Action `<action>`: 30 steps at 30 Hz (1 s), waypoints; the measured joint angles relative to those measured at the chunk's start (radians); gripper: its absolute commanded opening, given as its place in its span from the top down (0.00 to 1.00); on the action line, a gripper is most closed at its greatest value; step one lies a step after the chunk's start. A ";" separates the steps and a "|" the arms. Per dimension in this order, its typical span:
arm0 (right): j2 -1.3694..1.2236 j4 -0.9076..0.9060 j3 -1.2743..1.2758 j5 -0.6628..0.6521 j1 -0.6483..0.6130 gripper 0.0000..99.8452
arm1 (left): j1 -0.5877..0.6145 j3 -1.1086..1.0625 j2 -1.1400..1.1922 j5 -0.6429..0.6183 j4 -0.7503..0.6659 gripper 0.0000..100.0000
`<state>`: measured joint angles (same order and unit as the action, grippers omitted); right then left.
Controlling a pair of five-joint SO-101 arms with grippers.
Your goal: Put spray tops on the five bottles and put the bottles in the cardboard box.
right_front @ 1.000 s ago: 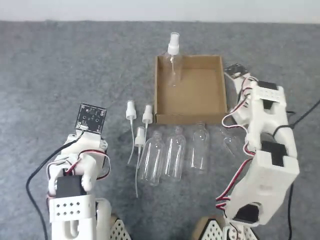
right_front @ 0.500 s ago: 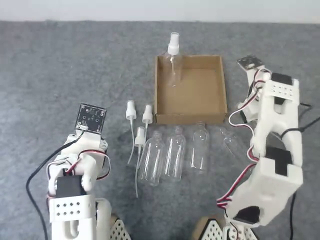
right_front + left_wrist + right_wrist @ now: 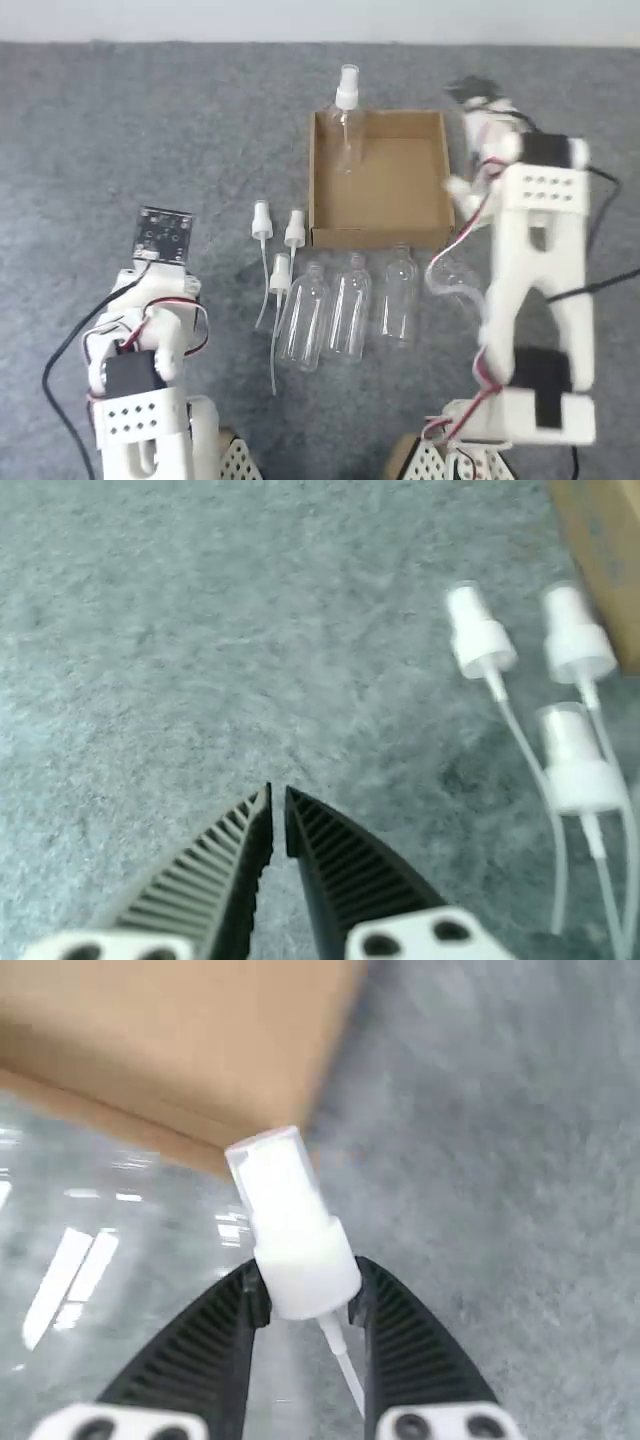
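Note:
My right gripper (image 3: 307,1278) is shut on a white spray top (image 3: 290,1230), whose thin tube hangs between the fingers. It is held beside a corner of the cardboard box (image 3: 170,1040), with a clear bottle (image 3: 90,1270) close under it. In the high view the right arm (image 3: 535,230) stands along the box's (image 3: 312,180) right wall. A capped bottle (image 3: 347,125) leans in the box's far left corner. Three open bottles (image 3: 347,305) lie in a row before the box, a fourth (image 3: 452,282) partly behind the right arm. My left gripper (image 3: 278,795) is shut over bare carpet.
Three loose spray tops (image 3: 280,245) with long tubes lie left of the box; in the left wrist view these tops (image 3: 560,700) are well off to one side of the gripper. The left arm (image 3: 150,310) stands at the near left on grey carpet.
The right arm has swung from the box's near right corner toward the far end of its right wall. The left arm has shifted slightly left.

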<state>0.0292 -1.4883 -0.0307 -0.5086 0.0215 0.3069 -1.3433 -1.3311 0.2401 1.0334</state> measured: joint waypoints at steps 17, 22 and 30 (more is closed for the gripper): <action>-0.155 -0.021 -0.299 0.591 -0.746 0.95 | 0.201 0.000 0.000 0.000 -0.060 0.99; -0.433 0.048 -0.502 0.842 -0.749 0.92 | 0.201 0.000 0.000 0.000 -0.060 0.99; -0.686 0.051 -0.672 1.235 -0.778 0.87 | 0.176 -0.017 0.000 -0.002 -0.060 0.99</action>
<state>-0.6567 -1.4377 -0.7027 0.7265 -0.7564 0.4833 -1.3602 -1.3311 0.2386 0.9735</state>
